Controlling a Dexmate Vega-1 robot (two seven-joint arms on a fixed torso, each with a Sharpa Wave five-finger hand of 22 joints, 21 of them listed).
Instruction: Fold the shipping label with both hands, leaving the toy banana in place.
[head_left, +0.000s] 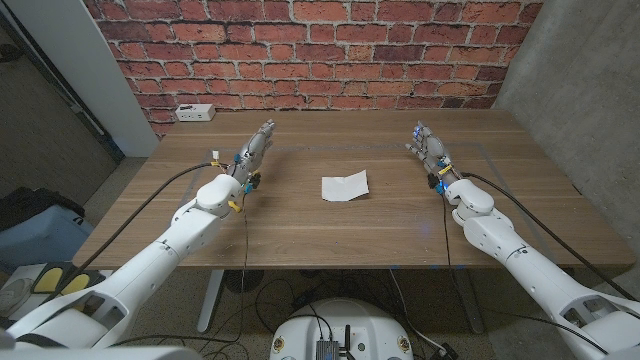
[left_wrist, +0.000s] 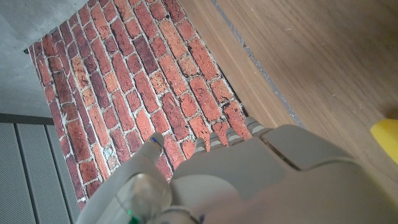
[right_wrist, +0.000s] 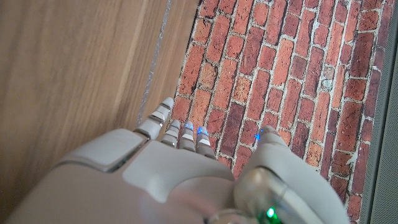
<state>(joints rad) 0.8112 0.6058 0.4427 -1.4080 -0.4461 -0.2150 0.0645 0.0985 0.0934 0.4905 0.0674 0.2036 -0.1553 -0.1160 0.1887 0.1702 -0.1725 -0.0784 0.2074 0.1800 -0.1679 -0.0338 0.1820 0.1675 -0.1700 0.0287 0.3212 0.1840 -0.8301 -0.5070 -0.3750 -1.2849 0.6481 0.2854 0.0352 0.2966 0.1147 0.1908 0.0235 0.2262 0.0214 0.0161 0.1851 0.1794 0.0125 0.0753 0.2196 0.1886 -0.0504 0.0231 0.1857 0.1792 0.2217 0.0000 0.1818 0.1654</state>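
Note:
The white shipping label (head_left: 345, 186) lies flat near the middle of the wooden table (head_left: 380, 225), one corner slightly lifted. My left hand (head_left: 252, 152) hovers edge-down above the table to the label's left, well apart from it, fingers stretched toward the wall and holding nothing. My right hand (head_left: 428, 148) hovers the same way to the label's right, also empty. The left wrist view shows the palm side of my left hand (left_wrist: 249, 174) and a small yellow shape (left_wrist: 385, 134) at the picture's edge; I cannot tell what it is. The right wrist view shows the palm side of my right hand (right_wrist: 180, 174).
A white power strip (head_left: 192, 113) lies at the table's back left corner. A red brick wall (head_left: 320, 50) stands right behind the table's far edge. Cables run along both arms.

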